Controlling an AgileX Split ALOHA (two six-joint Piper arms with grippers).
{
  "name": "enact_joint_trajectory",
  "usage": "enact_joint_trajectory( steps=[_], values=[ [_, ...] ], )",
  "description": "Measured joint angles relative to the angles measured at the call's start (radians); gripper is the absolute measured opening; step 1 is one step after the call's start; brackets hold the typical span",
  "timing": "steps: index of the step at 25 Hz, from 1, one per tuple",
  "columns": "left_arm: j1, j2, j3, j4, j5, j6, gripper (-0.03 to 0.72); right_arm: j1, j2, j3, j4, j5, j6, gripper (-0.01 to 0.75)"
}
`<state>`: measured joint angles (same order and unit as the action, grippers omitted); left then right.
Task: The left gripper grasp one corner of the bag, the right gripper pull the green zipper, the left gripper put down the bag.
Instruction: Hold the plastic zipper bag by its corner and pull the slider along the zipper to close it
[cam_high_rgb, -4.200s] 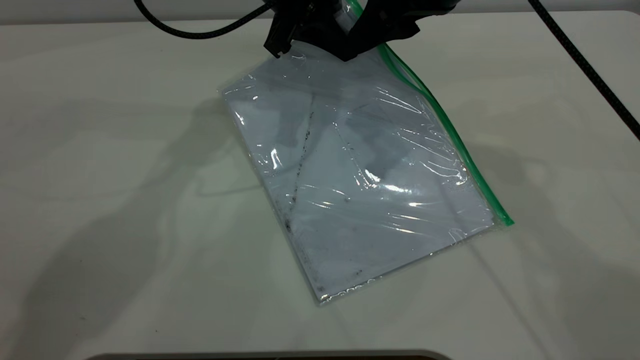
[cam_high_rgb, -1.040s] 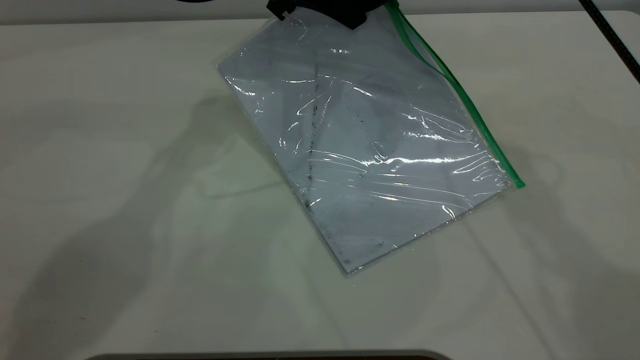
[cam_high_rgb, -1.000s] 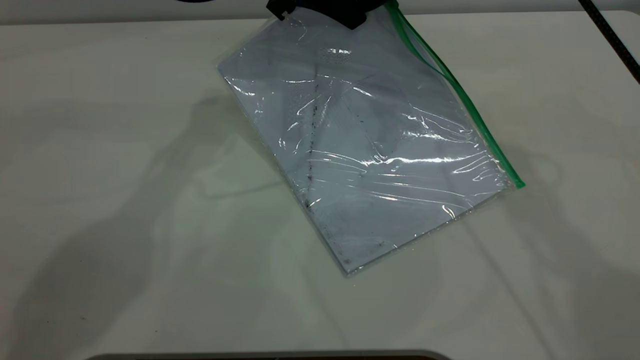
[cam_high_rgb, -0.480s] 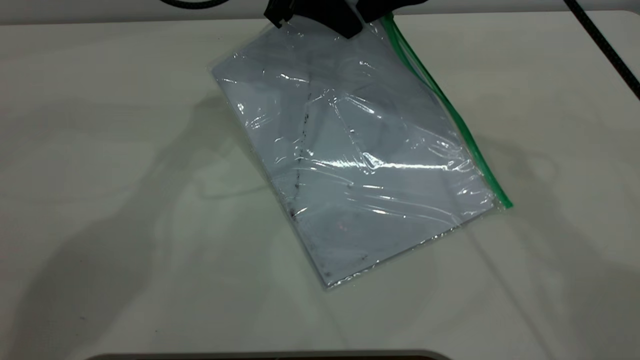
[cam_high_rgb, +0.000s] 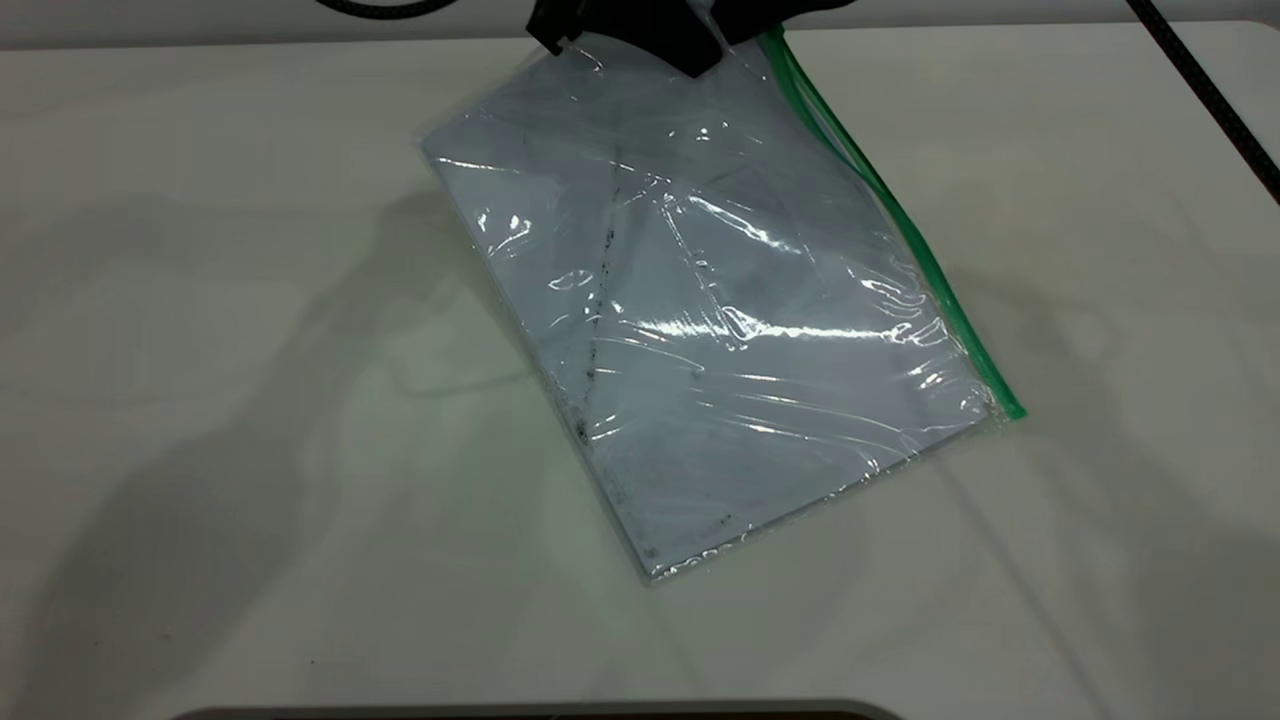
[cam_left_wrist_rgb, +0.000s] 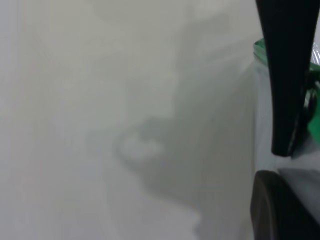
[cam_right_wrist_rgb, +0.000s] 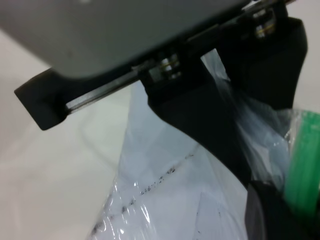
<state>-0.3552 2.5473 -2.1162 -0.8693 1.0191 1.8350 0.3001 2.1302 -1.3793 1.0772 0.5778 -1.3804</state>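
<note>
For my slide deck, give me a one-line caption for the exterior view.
Both grippers meet at the far corner of the bag, its green zipper edge lifted off the table.

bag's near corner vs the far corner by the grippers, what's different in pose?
The bag rests its near corner on the table; the far corner is held up by the left gripper, right gripper beside it. The near corner is free, the far one pinched. The green zipper reaches only the far one.

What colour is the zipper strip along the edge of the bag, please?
Bright green: the green zipper runs along one long edge of the bag, clearest in the exterior view.
</note>
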Motion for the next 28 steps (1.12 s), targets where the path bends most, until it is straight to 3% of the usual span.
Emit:
enact_joint_trajectory(
  steps=[8,13,18,21,28],
  values=[
    [0.040,-0.002,0.002,-0.007,-0.002,-0.002,0.053,-0.006,0.006,-0.001,-0.019,0.027,0.032,0.076],
    [0.059,-0.004,0.000,-0.006,-0.067,-0.018,0.053,-0.009,0.016,0.010,-0.079,0.081,0.052,0.072],
    [0.059,-0.005,-0.002,-0.007,-0.067,-0.019,0.053,-0.009,0.017,0.010,-0.084,0.056,0.053,0.091],
    [0.059,-0.006,-0.002,-0.007,-0.052,-0.019,0.053,-0.009,0.017,0.010,-0.084,-0.006,0.053,0.155],
    [0.059,-0.013,-0.003,0.031,-0.033,-0.019,0.053,-0.009,0.017,0.010,-0.083,-0.079,0.053,0.418]
  ],
)
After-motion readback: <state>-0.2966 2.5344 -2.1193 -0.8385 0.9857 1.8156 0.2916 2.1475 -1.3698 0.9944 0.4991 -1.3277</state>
